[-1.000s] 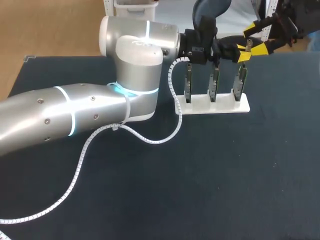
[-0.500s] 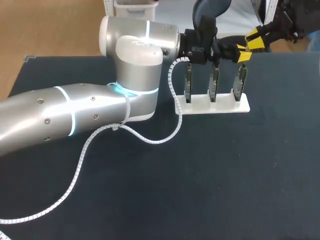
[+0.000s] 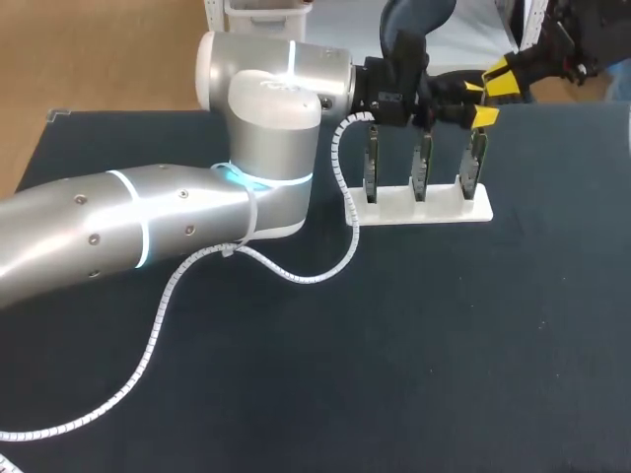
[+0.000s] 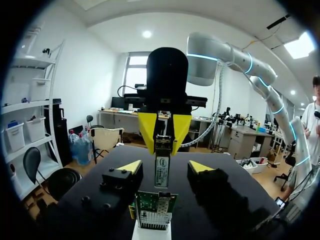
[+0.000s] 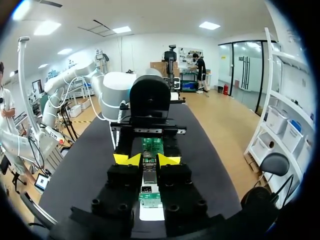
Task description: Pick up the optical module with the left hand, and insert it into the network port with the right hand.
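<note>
Vertically poised optical module (image 4: 161, 170), pinched at its upper end by the closed right gripper (image 5: 147, 159), just above the network port board (image 4: 154, 212) on the white stand (image 3: 424, 210) by the far edge of the table (image 3: 394, 345). Left gripper (image 3: 480, 101) spread open, empty, flanking the module. Probably light, rigid, smooth-shelled; best held by the flat sides, clear of the connector end.

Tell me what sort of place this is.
Likely a robotics lab bench: a robot arm over a dark table, a white rack of circuit boards, a module in the right tool.
</note>
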Controlling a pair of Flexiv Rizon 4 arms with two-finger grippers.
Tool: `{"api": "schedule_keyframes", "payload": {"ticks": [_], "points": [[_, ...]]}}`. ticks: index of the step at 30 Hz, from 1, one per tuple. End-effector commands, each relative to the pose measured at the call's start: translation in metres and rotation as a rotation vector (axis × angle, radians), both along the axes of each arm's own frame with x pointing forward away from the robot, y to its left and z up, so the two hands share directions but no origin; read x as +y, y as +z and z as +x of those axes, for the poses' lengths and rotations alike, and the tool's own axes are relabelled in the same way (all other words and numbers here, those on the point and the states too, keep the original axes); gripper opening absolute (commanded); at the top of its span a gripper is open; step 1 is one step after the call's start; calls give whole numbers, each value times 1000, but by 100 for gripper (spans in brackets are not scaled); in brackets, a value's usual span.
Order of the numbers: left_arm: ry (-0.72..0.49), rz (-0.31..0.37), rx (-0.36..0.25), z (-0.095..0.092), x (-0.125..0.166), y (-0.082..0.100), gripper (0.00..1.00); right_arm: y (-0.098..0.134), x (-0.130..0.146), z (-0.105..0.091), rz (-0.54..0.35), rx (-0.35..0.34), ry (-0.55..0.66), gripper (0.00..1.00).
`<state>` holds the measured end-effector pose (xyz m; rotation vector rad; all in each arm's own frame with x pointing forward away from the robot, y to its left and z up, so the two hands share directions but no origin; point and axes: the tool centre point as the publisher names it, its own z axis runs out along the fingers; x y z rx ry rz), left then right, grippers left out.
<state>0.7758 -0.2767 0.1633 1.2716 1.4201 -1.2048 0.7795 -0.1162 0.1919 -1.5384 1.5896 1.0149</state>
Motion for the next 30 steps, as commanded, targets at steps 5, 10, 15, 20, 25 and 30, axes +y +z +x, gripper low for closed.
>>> {"api": "schedule_keyframes", "payload": {"ticks": [5,10,15,20,25,30], "points": [[3,31,15,1,1,1,100,1,0,-1,3,-8,-6,0],[1,80,29,0,3,6,100,1,-1,-1,5,-10,-7,0],[-6,146,9,-2,12,18,100,2,-4,-1,4,-14,-13,0],[-32,241,15,-5,22,13,100,2,-5,0,6,-18,-18,0],[-30,335,64,-3,26,-3,100,2,-5,1,11,-20,-24,0],[-35,381,53,-3,24,-8,100,1,-3,2,8,-19,-26,0]]}}
